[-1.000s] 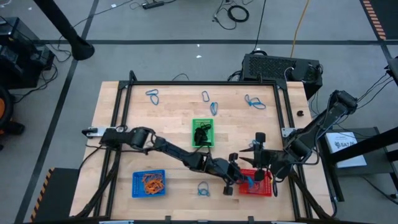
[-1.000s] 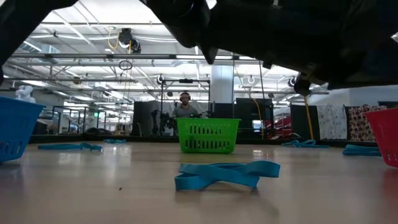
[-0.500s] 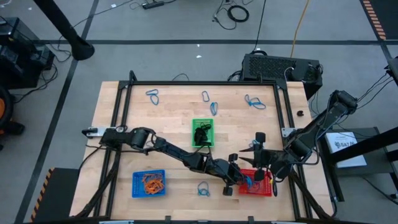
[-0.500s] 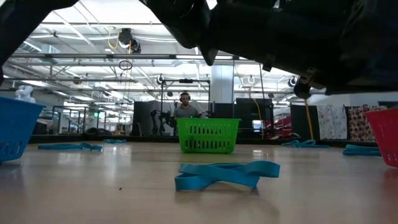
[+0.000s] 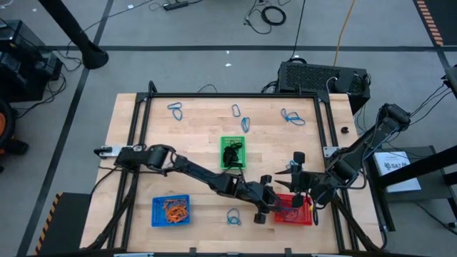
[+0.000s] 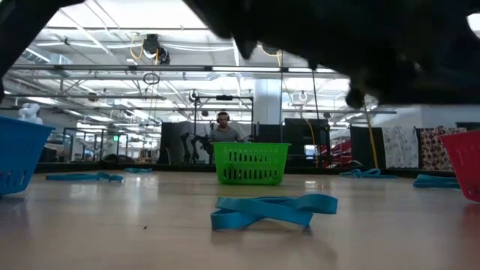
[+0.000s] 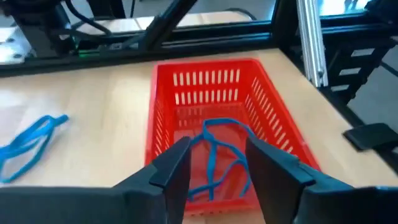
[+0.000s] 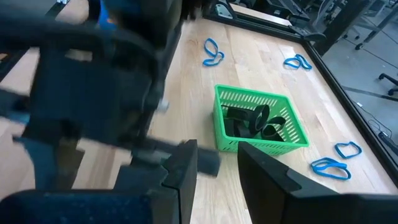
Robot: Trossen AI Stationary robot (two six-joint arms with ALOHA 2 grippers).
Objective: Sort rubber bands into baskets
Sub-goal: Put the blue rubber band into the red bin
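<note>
The red basket (image 5: 303, 214) stands at the table's near right with blue rubber bands (image 7: 219, 132) lying on its floor. My left gripper (image 7: 217, 145) hovers open just over the basket's left rim (image 5: 277, 207), one finger on either side of the bands and above them. The green basket (image 5: 233, 153) in the middle holds black bands. The blue basket (image 5: 171, 210) at the near left holds orange ones. My right gripper (image 5: 295, 177) waits open above the table, just beyond the red basket's far side.
Loose blue bands lie on the table: one (image 5: 233, 216) near the front edge left of the red basket, and several along the far side (image 5: 175, 109) (image 5: 245, 123) (image 5: 291, 117). A black metal frame (image 5: 143, 114) borders the table. A person sits far behind.
My left gripper has opened over the red basket and tipped up a little. The blue band it was by now lies on the basket's floor.
</note>
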